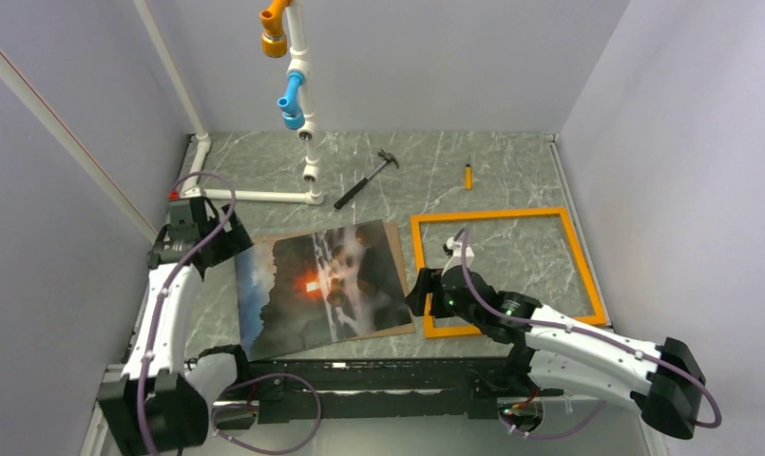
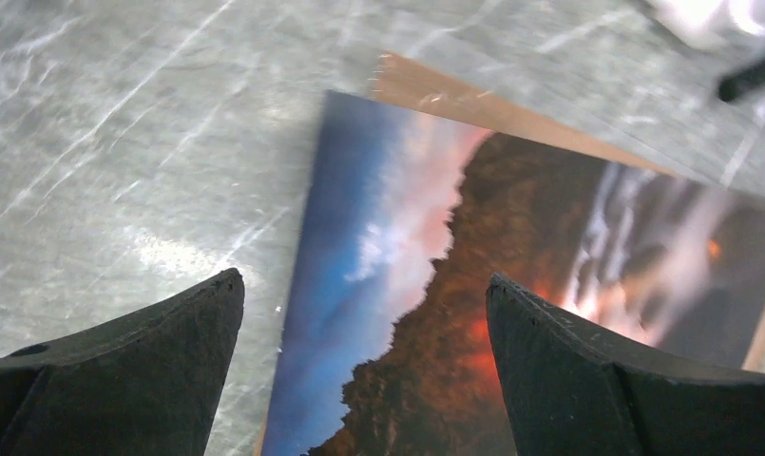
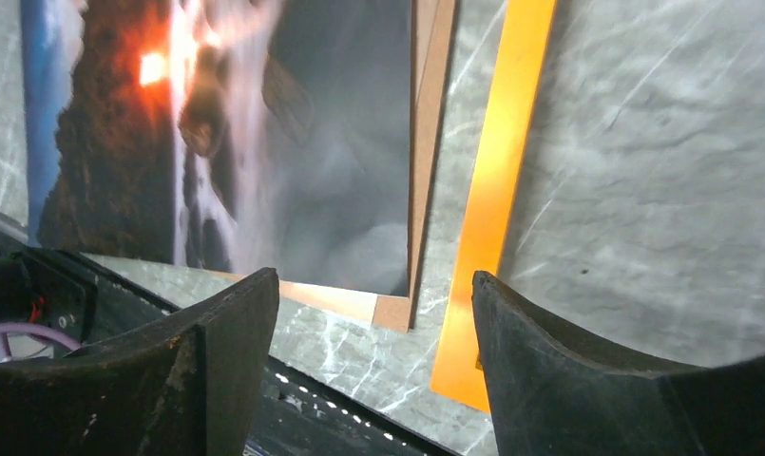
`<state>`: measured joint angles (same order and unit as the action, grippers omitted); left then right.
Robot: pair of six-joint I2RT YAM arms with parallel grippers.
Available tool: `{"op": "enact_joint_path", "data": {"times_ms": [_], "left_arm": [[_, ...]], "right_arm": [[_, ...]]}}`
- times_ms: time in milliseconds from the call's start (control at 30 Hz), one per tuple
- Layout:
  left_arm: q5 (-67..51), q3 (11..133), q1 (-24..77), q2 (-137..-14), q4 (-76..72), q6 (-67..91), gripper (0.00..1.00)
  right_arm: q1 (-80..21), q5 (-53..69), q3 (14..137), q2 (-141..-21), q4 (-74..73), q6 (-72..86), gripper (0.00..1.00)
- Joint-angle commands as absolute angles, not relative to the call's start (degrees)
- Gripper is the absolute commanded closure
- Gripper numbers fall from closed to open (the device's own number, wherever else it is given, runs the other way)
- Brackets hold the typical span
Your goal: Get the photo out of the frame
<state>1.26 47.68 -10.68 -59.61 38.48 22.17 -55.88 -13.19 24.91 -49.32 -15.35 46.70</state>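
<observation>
Photo [image 1: 321, 290] lies flat on the grey marbled table [image 1: 426, 157], picture side up, outside and just left of the orange frame [image 1: 497, 217]; brown board shows past its right & near edges. Frame encloses bare tabletop only; part of its left side is hidden behind the right arm. Left gripper [image 2: 364, 278]: fingers spread, empty, above photo's blue edge. Right gripper [image 3: 373, 276]: spread, empty, over the gap betw. photo & frame. Far side: hammer [image 1: 367, 179].

The photo [image 1: 321, 290] lies flat on the bench [image 1: 511, 171], just left of the frame [image 1: 492, 216] and outside it; a hammer [image 1: 364, 180] and a screwdriver [image 1: 468, 177] lie behind them, well apart.
</observation>
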Motion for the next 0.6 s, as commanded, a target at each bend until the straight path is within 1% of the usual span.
{"op": "enact_joint_path", "data": {"times_ms": [0,133,300,433,567], "left_arm": [[2.7,53.2,0.0,-53.2,40.6,21.7,0.01],[2.1,60.0,8.9,-48.2,42.9,20.8,0.01],[-5.0,65.0,11.9,-40.5,38.4,20.0,0.01],[-11.9,69.1,12.0,-38.2,34.2,21.3,0.01],[-14.0,74.0,12.1,-36.8,31.2,20.4,0.02]], "right_arm": [[-55.9,-22.7,35.3,-43.5,-28.3,41.1,0.19],[-55.3,-32.4,48.5,-44.4,-36.3,35.7,0.09],[-55.1,-42.4,64.7,-46.3,-43.8,29.2,0.02],[-55.1,-47.9,73.7,-45.8,-45.4,23.1,0.00],[-55.1,-55.0,80.1,-45.8,-46.5,19.1,0.00]]}}
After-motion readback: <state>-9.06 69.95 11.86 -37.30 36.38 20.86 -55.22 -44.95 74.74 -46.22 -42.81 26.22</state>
